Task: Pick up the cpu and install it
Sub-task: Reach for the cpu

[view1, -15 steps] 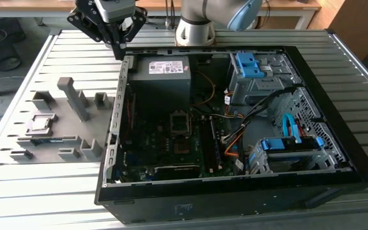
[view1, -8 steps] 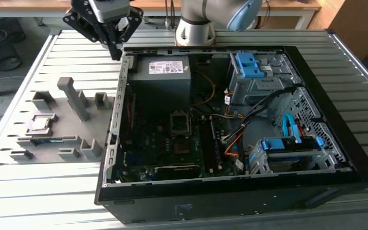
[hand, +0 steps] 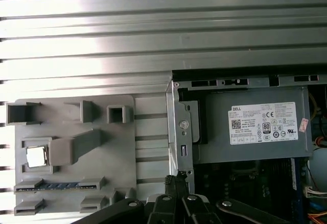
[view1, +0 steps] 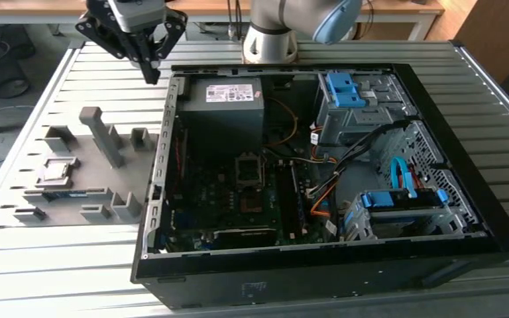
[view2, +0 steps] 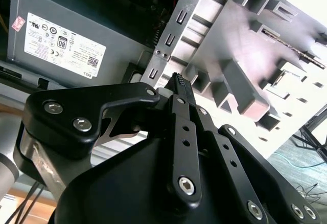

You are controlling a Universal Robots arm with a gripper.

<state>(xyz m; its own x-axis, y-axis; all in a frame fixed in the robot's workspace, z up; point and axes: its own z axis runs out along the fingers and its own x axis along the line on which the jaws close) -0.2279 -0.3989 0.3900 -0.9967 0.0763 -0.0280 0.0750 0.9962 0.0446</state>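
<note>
Slatted metal bench (view1: 502,119) carries an open computer case (view1: 325,278). Toward the bench's edge on the exterior view's left, the cpu (view1: 56,171) lies flat in a fixture plate (view1: 82,182) pocket. Jaws hang together, empty, above the case's far corner. The chip looks light, stiff and fragile, best pinched by opposite edges.
</note>
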